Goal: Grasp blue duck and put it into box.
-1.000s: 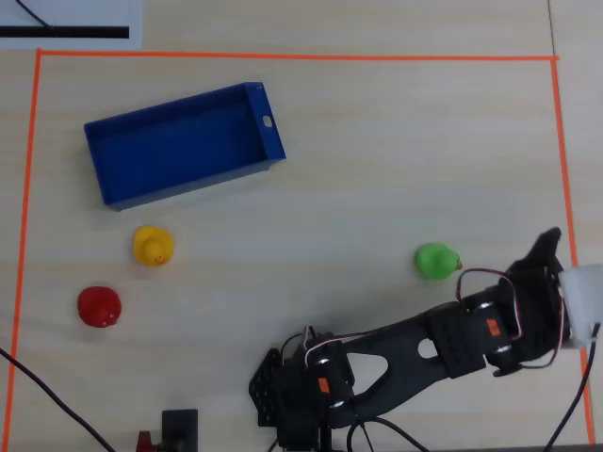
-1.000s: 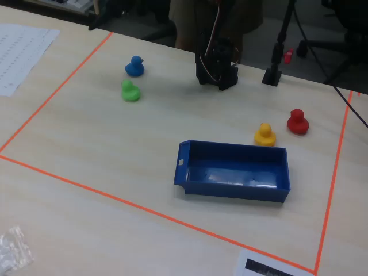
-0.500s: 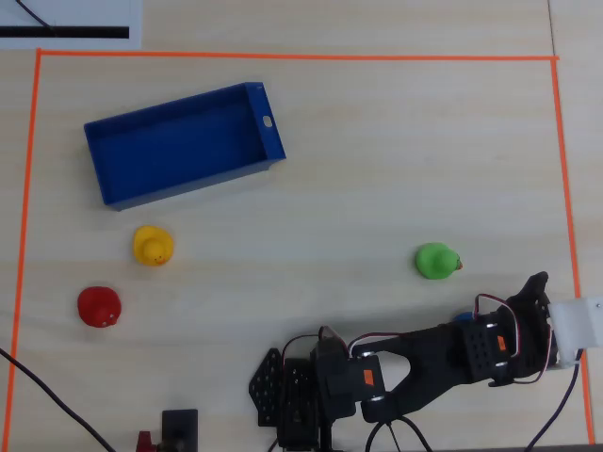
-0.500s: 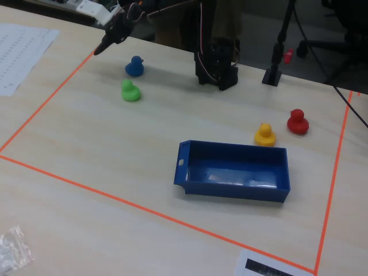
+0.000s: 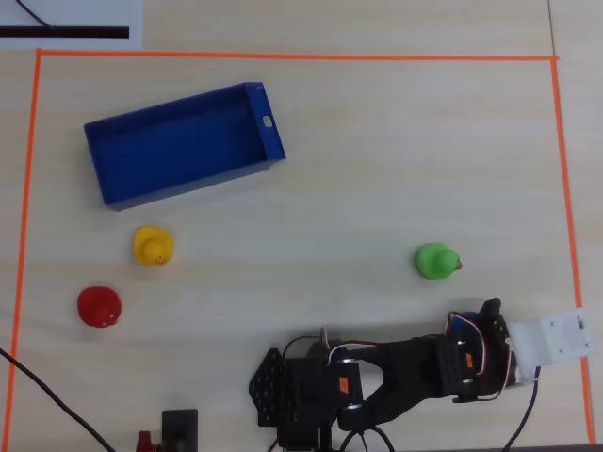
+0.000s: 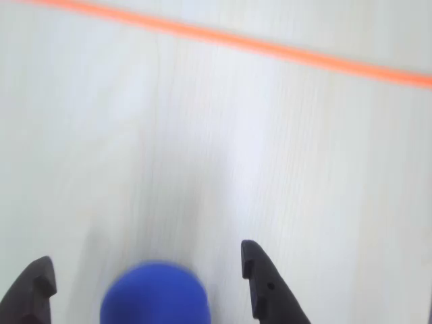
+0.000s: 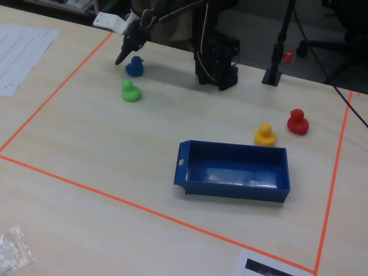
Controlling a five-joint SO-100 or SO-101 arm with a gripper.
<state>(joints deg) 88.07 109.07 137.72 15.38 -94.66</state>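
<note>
Reaching for the blue duck: the arm hangs over the toy with nothing yet gripped.

Left finger: in the wrist view one dark fingertip sits at the lower left edge, clear of the duck.

Blue duck: the blue duck lies between the two fingers in the wrist view, about midway, blurred and cut by the bottom edge; in the fixed view the blue duck stands on the table just behind the green duck.

Right finger: the second fingertip stands apart from the duck on the right.

Claw: the gripper is spread wide, wider than the duck, and holds nothing.

Step in hand, a judgement: lower until the fingers flank the round body, keep the duck centred in the gap, then close on its widest part; a smooth rounded toy may squirt out of a high or off-centre pinch.

Arm pose: in the overhead view the gripper reaches right from the base, low over the table, with the green duck nearby.

Box: the box lies well apart at upper left, empty, beyond the yellow duck and red duck.
</note>
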